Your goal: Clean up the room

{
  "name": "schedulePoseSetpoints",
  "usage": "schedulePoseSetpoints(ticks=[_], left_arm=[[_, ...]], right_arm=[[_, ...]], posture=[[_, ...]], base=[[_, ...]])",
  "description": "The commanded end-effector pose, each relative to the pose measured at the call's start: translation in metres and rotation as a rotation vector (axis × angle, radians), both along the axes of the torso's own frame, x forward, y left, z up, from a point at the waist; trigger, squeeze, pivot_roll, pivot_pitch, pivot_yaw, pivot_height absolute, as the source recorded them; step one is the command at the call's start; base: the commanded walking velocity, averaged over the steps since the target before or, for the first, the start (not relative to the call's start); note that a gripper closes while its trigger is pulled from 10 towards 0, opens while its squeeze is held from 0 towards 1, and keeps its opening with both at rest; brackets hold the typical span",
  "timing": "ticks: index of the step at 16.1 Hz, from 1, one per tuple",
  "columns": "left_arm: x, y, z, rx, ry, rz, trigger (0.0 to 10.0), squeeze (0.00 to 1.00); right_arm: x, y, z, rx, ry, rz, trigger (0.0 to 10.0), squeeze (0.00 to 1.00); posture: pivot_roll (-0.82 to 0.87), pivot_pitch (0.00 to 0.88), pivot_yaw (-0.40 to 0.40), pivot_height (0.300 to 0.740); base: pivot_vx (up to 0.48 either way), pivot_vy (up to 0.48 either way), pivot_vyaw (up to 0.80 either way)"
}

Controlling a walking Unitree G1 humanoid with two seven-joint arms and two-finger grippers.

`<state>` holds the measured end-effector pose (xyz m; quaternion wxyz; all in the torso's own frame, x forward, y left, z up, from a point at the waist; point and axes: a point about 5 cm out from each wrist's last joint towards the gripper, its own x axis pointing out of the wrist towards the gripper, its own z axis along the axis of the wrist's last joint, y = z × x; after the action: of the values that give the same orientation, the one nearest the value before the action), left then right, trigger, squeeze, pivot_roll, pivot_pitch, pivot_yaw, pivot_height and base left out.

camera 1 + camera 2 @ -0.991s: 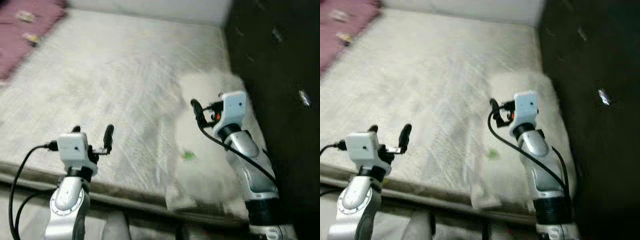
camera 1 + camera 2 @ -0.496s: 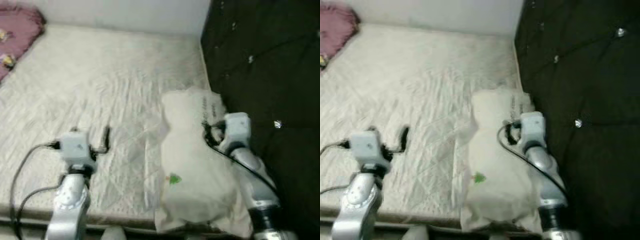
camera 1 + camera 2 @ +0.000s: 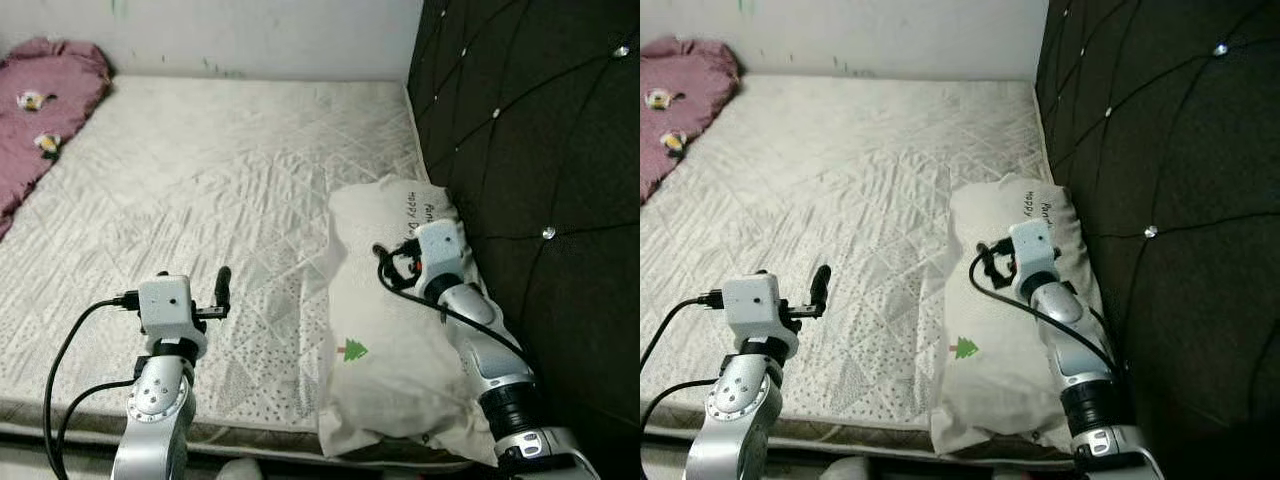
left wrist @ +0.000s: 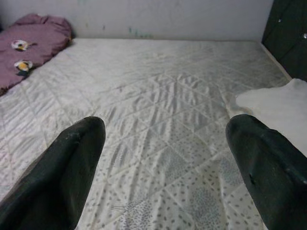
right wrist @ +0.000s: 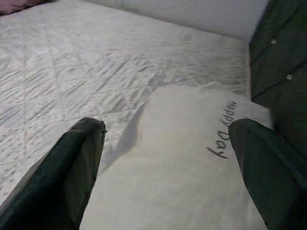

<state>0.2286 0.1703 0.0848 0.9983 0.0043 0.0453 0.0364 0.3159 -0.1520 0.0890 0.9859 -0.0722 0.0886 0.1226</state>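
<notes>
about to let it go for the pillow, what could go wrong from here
1. The white pillow lies at the near corner of the mattress, its near end overhanging the edge; a push from the right gripper, open above it, could slide it off.
2. The pillow lies right beside the dark tufted headboard, so the right arm may scrape it.
3. The left gripper, open over bare mattress, could snag the sheet.

A quilted white mattress (image 3: 220,180) carries a white pillow (image 3: 385,340) and a purple blanket (image 3: 45,110).
</notes>
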Motion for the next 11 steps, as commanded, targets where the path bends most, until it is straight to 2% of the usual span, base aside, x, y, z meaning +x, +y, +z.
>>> schedulePoseSetpoints(ticks=[1,2,4,5,6,9,11], left_arm=[[0.000,0.005,0.007,0.028,-0.045,0.032,10.0,0.00],[0.001,0.007,0.010,0.041,-0.054,0.052,10.0,0.00],[-0.002,0.021,0.015,0.047,-0.062,0.098,10.0,0.00],[-0.006,0.025,0.013,0.062,-0.055,0.101,10.0,0.00],[-0.013,0.028,0.005,0.059,-0.019,0.110,10.0,0.00],[-0.013,0.023,0.002,0.047,-0.014,0.100,10.0,0.00],[-0.012,0.017,0.001,0.031,-0.013,0.097,10.0,0.00]], right_arm=[[-0.002,-0.002,0.002,0.051,-0.021,-0.053,10.0,0.00],[-0.006,-0.006,-0.001,0.062,-0.037,-0.096,10.0,0.00],[-0.023,-0.021,-0.002,0.117,-0.112,-0.207,10.0,0.00],[-0.027,-0.026,0.003,0.103,-0.140,-0.203,10.0,0.00],[-0.046,-0.036,0.003,0.020,-0.146,-0.151,10.0,0.00],[-0.071,-0.053,-0.014,-0.004,-0.057,-0.157,10.0,0.00],[-0.072,-0.051,-0.015,0.004,-0.063,-0.155,10.0,0.00]], posture=[[0.03,0.000,-0.008,0.740],[0.04,0.000,-0.016,0.740],[0.05,0.000,-0.020,0.740],[0.04,0.000,-0.014,0.740],[0.02,0.000,-0.013,0.740],[0.02,0.000,-0.020,0.740],[0.02,0.000,-0.020,0.740]], base=[[0.000,0.000,0.00],[0.000,0.000,0.00],[0.000,0.000,0.00],[0.000,0.000,0.00],[0.000,0.000,0.00],[0.000,0.000,0.00],[0.000,0.000,0.00]])
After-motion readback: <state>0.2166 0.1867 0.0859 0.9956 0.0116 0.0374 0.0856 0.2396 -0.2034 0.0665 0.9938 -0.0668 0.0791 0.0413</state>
